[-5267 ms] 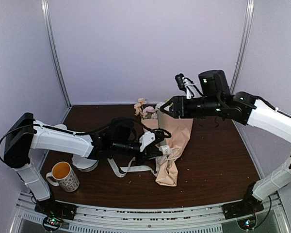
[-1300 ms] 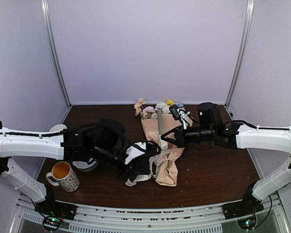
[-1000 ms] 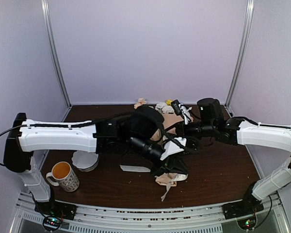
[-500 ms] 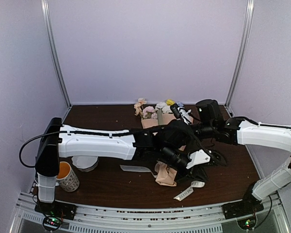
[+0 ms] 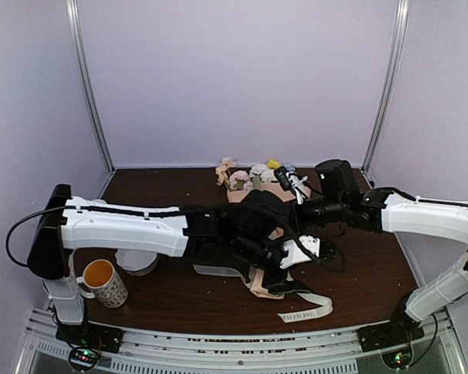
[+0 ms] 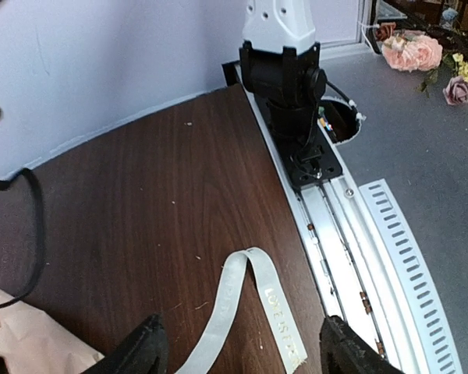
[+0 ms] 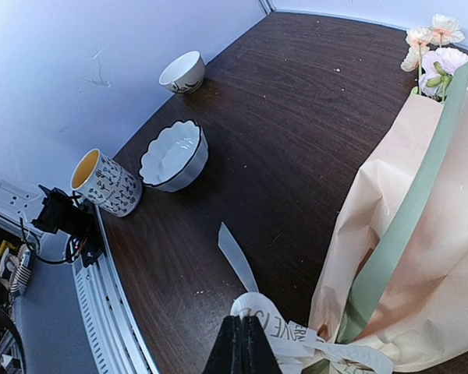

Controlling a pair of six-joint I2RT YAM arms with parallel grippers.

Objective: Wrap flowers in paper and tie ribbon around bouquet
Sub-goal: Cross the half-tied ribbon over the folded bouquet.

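Lying just in front of the bouquet (image 7: 405, 257), the ribbon (image 6: 274, 315) is soft, light and floppy, so grab it near its end. The left claw (image 6: 242, 354) is spread wide. The right claw (image 7: 235, 343) pinches ribbon beside the bouquet.

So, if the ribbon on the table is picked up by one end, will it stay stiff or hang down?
Probably it hangs limp: the ribbon bends into a soft loop on the table. It looks thin and flat, so likely very light and unlikely to roll. It seems to reach the bouquet, so pulling may drag that.
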